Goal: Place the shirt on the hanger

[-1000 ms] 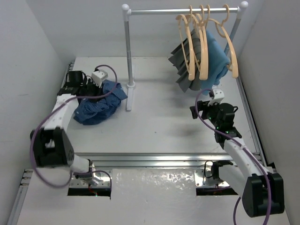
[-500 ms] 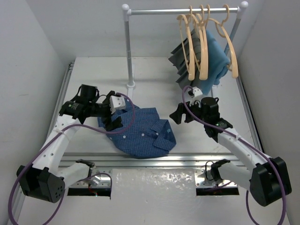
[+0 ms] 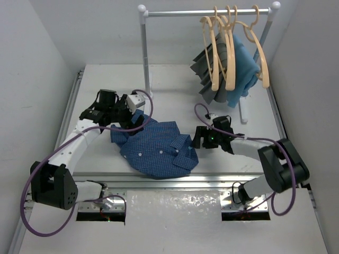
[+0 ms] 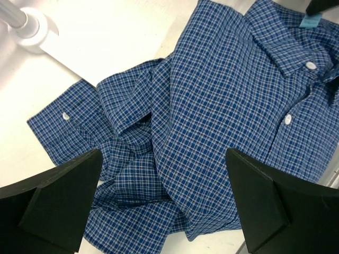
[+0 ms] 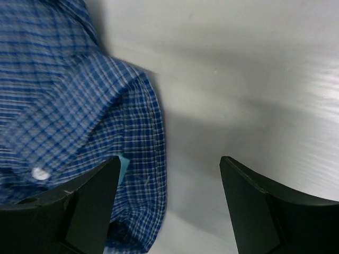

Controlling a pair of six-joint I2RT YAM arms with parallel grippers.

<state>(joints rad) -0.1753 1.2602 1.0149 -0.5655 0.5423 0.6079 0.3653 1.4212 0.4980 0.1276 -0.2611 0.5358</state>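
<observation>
- At the left, we see the left gripper (image 3: pixel 130 117) over the upper left edge of the shirt (image 3: pixel 156 151). In its wrist view, the left gripper (image 4: pixel 167 211) has its jaws spread wide and grasps nothing, with rumpled cloth lying below the gap.
- The shirt lies mostly flat on the table (image 3: pixel 175 90), between the two arms and near the front edge. Its collar is on the right side and its white buttons face up. In the left wrist view, we see a sleeve of the shirt (image 4: pixel 228 106) bunched and folded at the left.
- Just behind the shirt stands the rack post (image 3: pixel 144 63), and its round foot (image 4: pixel 29 29) shows in the left wrist view.
- To the right of the collar, the right gripper (image 3: pixel 198 138) sits low and just beside the shirt. In its wrist view, the right gripper (image 5: pixel 169 206) is released and holds nothing. The edge of the shirt (image 5: pixel 63 121) lies in the gap between its fingers, and bare table lies under the right one.
- At the far right, the hangers (image 3: pixel 231 58) hang on the rail (image 3: pixel 206 11), well apart from the shirt. A grey pleated garment (image 3: pixel 207 71) and a light blue cloth (image 3: pixel 244 66) hang among them.
</observation>
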